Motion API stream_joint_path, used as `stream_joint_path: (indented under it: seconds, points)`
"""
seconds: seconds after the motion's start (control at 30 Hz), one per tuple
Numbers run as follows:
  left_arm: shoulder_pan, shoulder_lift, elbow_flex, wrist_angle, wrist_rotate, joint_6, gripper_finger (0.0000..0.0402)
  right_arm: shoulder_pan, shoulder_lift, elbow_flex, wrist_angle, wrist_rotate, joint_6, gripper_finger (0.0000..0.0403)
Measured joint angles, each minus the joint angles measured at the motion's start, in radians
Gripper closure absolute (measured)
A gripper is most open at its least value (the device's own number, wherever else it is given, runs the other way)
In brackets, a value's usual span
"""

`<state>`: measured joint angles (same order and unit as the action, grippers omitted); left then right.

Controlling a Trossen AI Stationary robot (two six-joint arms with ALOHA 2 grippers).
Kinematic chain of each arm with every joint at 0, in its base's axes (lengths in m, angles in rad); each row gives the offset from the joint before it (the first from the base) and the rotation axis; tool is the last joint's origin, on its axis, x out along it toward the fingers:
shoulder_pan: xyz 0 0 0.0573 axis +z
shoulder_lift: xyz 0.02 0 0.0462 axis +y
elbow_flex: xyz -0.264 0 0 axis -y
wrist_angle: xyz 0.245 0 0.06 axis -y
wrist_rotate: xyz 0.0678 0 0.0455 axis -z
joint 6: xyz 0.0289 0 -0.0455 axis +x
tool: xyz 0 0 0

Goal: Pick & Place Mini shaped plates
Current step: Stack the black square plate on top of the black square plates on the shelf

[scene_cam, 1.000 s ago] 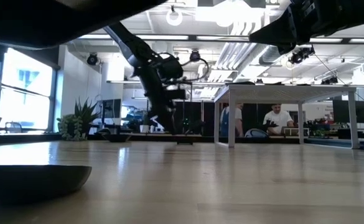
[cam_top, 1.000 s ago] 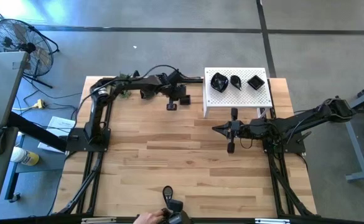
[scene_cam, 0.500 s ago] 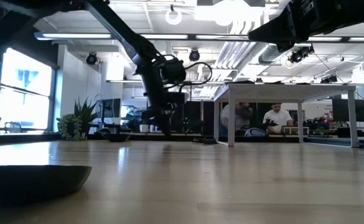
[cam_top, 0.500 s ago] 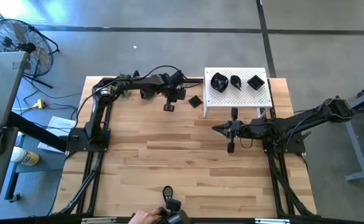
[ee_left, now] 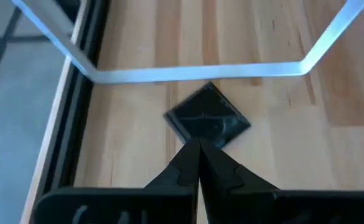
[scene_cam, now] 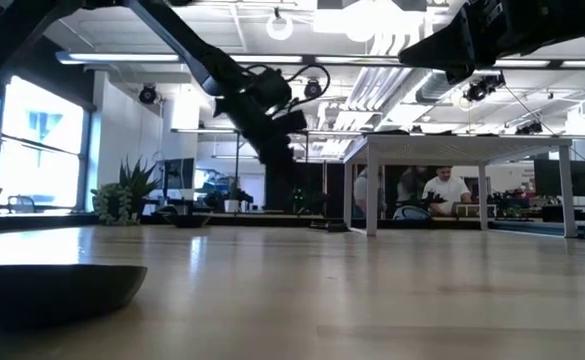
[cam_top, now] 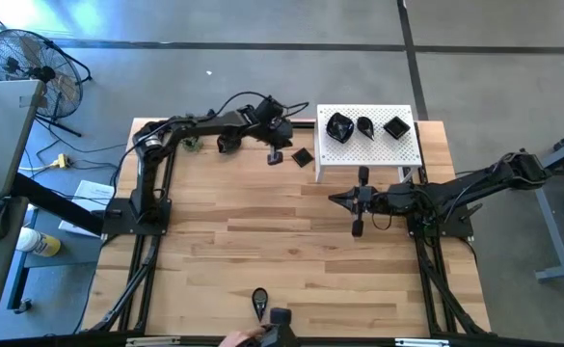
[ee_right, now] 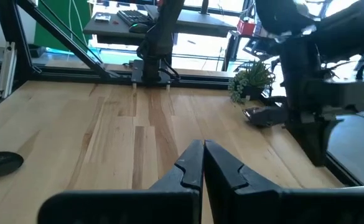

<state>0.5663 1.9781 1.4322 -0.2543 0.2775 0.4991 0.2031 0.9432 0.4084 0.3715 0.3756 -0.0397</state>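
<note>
glossy black square plate [ee_left: 208, 118] lies flat on pale wood-grain table [ee_left: 275, 143].

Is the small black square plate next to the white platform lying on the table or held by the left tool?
On the table. The small glossy black square plate lies flat on the wood, free of the shut left tool.

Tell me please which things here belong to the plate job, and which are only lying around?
Belong to the job:
- three black plates on the white platform
- square black plate on the table beside the platform
- black plate at the near table edge
- left gripper, shut, near the square plate

Only lying around:
- small green plant
- fan on the floor
</note>
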Motion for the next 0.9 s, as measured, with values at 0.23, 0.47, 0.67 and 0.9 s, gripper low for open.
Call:
stream_joint_path:
  seconds: [0.23,0.47,0.67,0.9]
  points:
    - [-0.004,0.024,0.003,0.000,0.015,0.069,0.0401,0.000,0.000,0.000,0.000,-0.010,0.013,0.0402]
    - [-0.004,-0.024,-0.043,-0.103,0.009,0.042,0.0401,0.000,0.000,0.009,-0.053,0.070,0.043,0.0402]
    - [-0.004,-0.181,-0.301,0.178,-0.030,-0.180,0.0401,0.000,0.020,0.133,-0.234,0.196,0.116,0.0402]
    - [-0.022,-0.472,-0.740,0.662,-0.069,-0.453,0.0401,-0.090,0.201,0.424,-0.519,0.186,0.179,0.0402]
